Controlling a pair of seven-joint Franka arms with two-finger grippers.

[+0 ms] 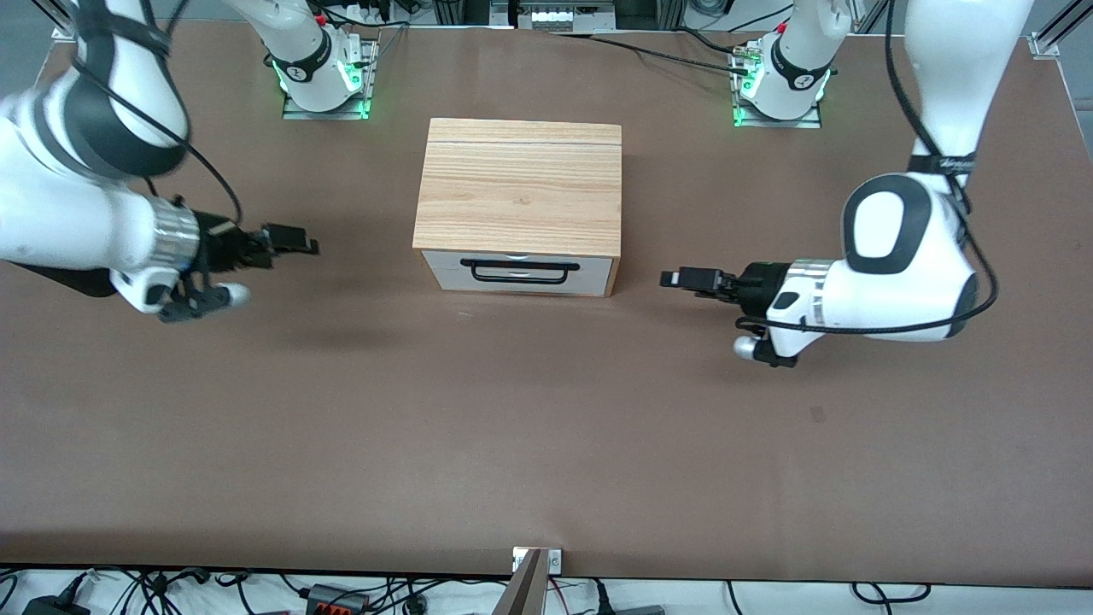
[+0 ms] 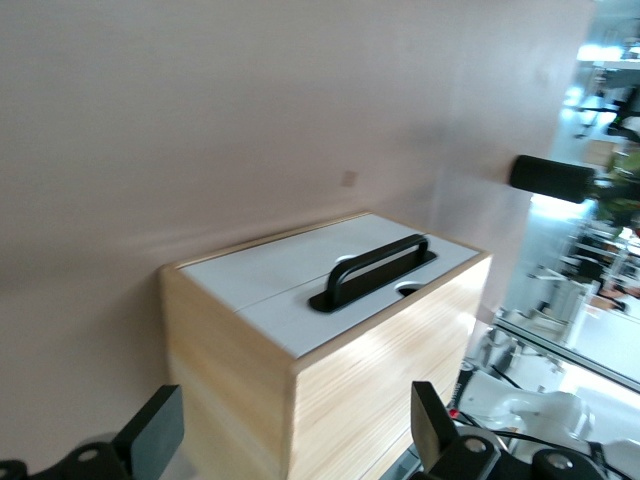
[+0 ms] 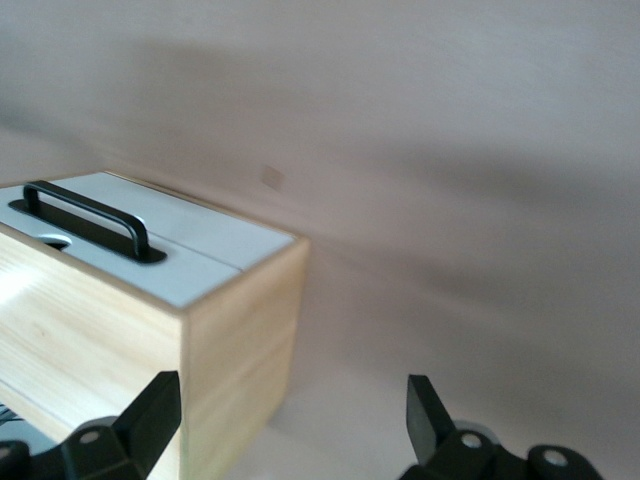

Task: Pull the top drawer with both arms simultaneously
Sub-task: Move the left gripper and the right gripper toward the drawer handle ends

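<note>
top drawer (image 1: 521,271) sits closed in the wood cabinet (image 1: 519,184) mid counter (image 1: 546,444). left pincer (image 1: 675,278) and right pincer (image 1: 309,245) hover beside it, both spread open, holding nothing.

The top drawer (image 1: 521,272) sits closed between both arms' end effectors.

Closed top drawer (image 1: 521,272), black bar handle (image 1: 519,271)
</note>
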